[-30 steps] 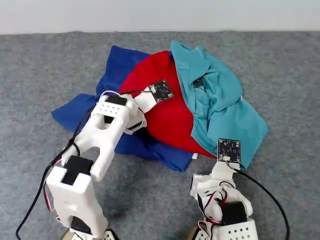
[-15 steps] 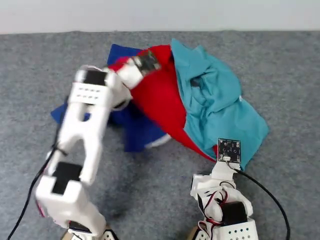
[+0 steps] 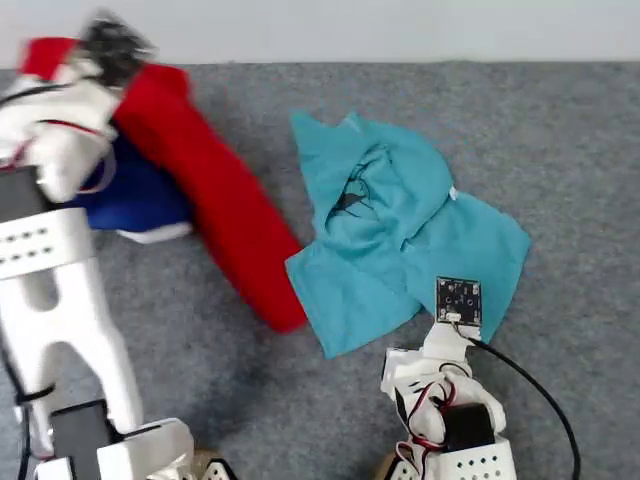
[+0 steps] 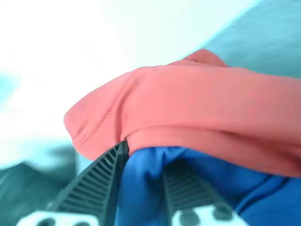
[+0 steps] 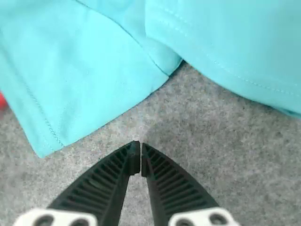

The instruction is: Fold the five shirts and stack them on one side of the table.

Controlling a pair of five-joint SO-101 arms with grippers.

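Note:
My left gripper is shut on a blue shirt, with a red shirt bunched over it. In the high view the left arm stands raised at the far left corner. The red shirt trails from there down toward the table's middle, and the blue shirt hangs beside the arm. A teal shirt lies crumpled at the centre right. My right gripper is shut on nothing, low over the grey table just short of the teal shirt's near edge.
A bit of white cloth shows under the blue shirt. The right arm's base sits at the front edge. Grey carpet-like table lies bare to the right and at the front centre. A pale wall runs along the far edge.
The left arm has swung up and to the far left, dragging the red and blue shirts off the pile. The teal shirt slid slightly left and now lies alone. The right arm kept still.

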